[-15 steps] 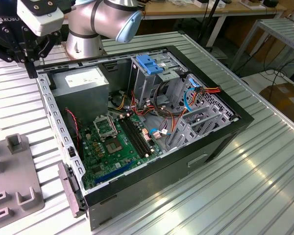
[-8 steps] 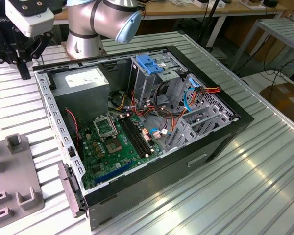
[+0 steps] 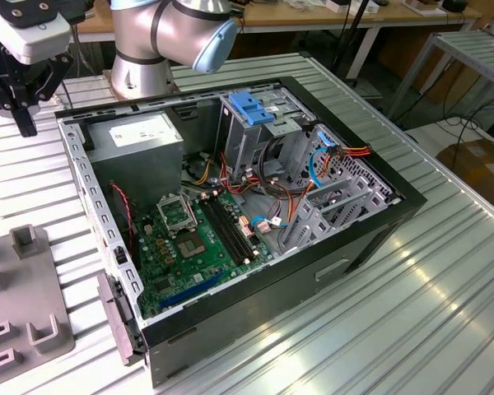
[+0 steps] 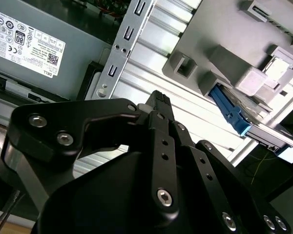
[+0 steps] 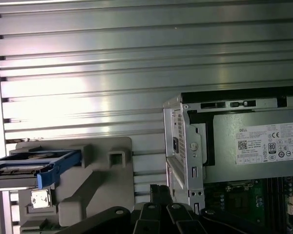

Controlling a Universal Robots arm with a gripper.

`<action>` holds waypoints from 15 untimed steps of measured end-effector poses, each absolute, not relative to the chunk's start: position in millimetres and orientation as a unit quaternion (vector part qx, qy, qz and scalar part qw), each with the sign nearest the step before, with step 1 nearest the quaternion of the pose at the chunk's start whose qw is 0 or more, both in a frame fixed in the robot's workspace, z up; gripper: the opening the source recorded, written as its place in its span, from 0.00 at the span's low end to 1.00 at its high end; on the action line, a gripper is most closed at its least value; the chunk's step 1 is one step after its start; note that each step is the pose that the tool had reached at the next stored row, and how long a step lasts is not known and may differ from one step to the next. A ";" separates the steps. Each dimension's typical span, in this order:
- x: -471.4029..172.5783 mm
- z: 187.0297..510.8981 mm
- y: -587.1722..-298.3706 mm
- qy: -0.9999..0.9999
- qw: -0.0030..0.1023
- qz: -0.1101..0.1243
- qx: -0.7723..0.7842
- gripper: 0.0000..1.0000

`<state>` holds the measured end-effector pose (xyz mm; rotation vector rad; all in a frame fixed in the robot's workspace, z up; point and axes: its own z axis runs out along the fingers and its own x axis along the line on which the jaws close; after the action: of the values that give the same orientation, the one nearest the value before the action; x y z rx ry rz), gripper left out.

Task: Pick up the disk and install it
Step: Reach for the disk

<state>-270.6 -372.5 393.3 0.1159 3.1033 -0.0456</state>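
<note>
Hand [image 3: 25, 123] is closed and empty, fingertips together in both wrist views [image 4: 157, 100] [image 5: 158, 191]. It hangs over the ribbed tabletop [image 3: 412, 313], between the grey holder [image 5: 97, 180] and the open computer case [image 3: 370, 239], touching neither. Disk [image 5: 29, 168] stands on its edge in the holder with its blue side rail showing and one end past the holder's edge, well apart from the hand; second wrist view shows it too [image 4: 268, 134]. In the case, the power supply [image 3: 140, 136] sits beside the blue-topped drive cage [image 3: 251, 107].
</note>
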 end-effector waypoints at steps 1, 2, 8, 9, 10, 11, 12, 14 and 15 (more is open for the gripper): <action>-271.9 393.3 -372.5 0.999 0.018 -0.015 0.037 0.10; -272.4 393.3 -372.4 0.999 0.018 -0.015 0.037 0.10; -272.6 393.3 -372.4 0.999 0.018 -0.015 0.037 0.10; -272.9 393.3 -372.5 0.999 0.018 -0.015 0.037 0.10; -273.4 393.3 -372.5 0.999 0.018 -0.015 0.037 0.10; -274.2 393.3 -372.5 0.999 0.018 -0.015 0.037 0.10; -274.9 393.3 -372.4 0.999 0.018 -0.015 0.037 0.10; -277.2 393.3 -372.4 0.999 0.018 -0.015 0.037 0.10; -278.8 393.3 -372.4 0.999 0.018 -0.015 0.037 0.10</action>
<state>-278.8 -372.4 393.3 0.1158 3.1034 -0.0457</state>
